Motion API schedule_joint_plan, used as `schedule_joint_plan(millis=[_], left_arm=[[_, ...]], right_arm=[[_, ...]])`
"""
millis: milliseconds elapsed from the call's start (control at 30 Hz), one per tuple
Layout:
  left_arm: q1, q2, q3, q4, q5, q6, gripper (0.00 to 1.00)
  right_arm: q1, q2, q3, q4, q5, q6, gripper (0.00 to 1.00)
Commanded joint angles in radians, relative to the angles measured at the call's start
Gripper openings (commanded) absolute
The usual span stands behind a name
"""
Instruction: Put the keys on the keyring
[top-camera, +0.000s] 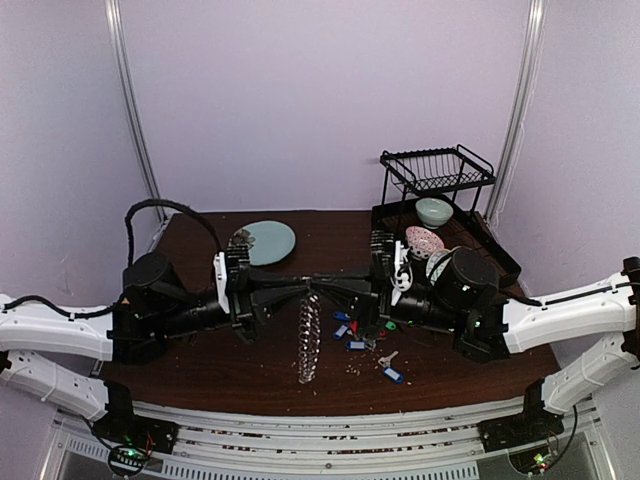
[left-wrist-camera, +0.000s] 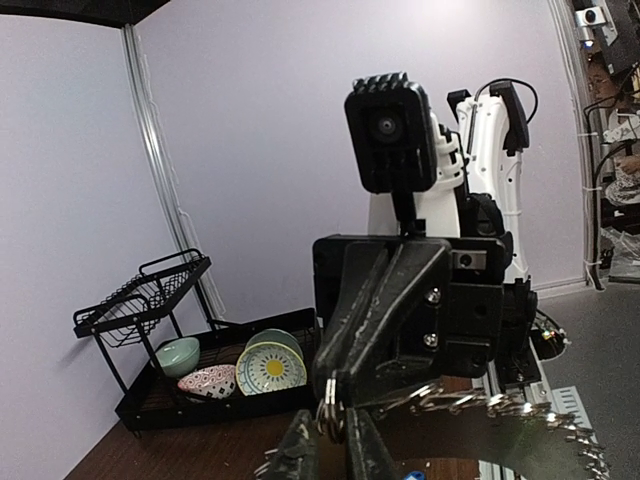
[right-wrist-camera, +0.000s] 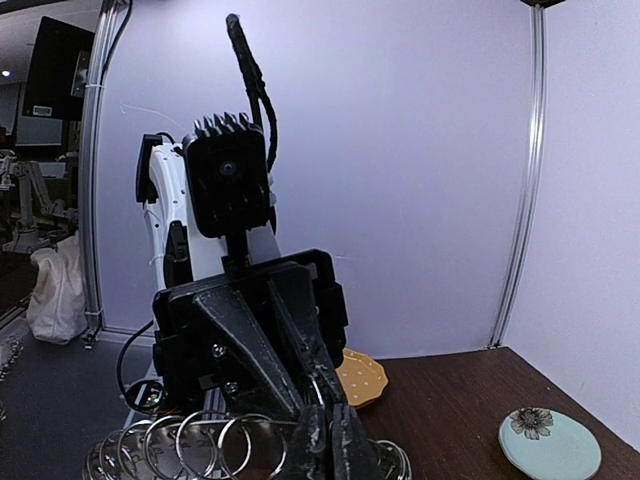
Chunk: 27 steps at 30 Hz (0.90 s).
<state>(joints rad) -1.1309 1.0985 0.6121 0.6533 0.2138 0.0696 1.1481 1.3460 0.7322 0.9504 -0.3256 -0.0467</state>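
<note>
One keyring (top-camera: 308, 340) hangs edge-on above mid-tabletop (top-camera: 200, 360), its top pinched tight by the right hand (right-wrist-camera: 330, 432). The left hand (left-wrist-camera: 332, 432) brackets the same wire; whether it clamps, I cannot tell. Tagged keys (top-camera: 356, 344) lie just right.

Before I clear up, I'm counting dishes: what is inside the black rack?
Its lower tray holds a pale green bowl, a pink-patterned bowl and a yellow-centred patterned plate with another green dish behind it. The right arm covers the tray's near end.
</note>
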Motion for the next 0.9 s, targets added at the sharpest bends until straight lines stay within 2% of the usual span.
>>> schedule_joint_plan(millis=[0,67,167,267,333,433,567,867], left_arm=[[0.004,0.008,0.033,0.063,0.007,-0.010,0.06],[0.005,0.004,0.030,0.062,0.007,-0.005,0.00],[0.004,-0.007,0.024,0.045,-0.003,0.014,0.00],[0.005,-0.038,0.012,0.006,-0.025,0.086,0.00],[0.003,-0.069,0.008,-0.033,-0.025,0.174,0.00],[-0.003,-0.113,0.015,-0.115,-0.038,0.329,0.00],[-0.004,-0.147,0.046,-0.211,-0.069,0.468,0.00],[-0.012,-0.148,0.104,-0.328,-0.108,0.561,0.00]], right_arm=[[0.005,-0.027,0.031,0.026,-0.021,-0.002,0.00],[0.005,-0.029,0.029,0.023,-0.027,-0.005,0.00],[0.003,-0.039,0.019,0.020,-0.035,-0.005,0.00],[-0.002,-0.060,0.029,-0.055,-0.049,-0.046,0.00],[-0.004,-0.077,0.051,-0.156,-0.055,-0.105,0.17],[-0.004,-0.101,0.093,-0.327,-0.037,-0.234,0.24],[0.000,-0.115,0.152,-0.514,0.014,-0.386,0.27],[0.032,-0.088,0.239,-0.632,0.007,-0.541,0.24]])
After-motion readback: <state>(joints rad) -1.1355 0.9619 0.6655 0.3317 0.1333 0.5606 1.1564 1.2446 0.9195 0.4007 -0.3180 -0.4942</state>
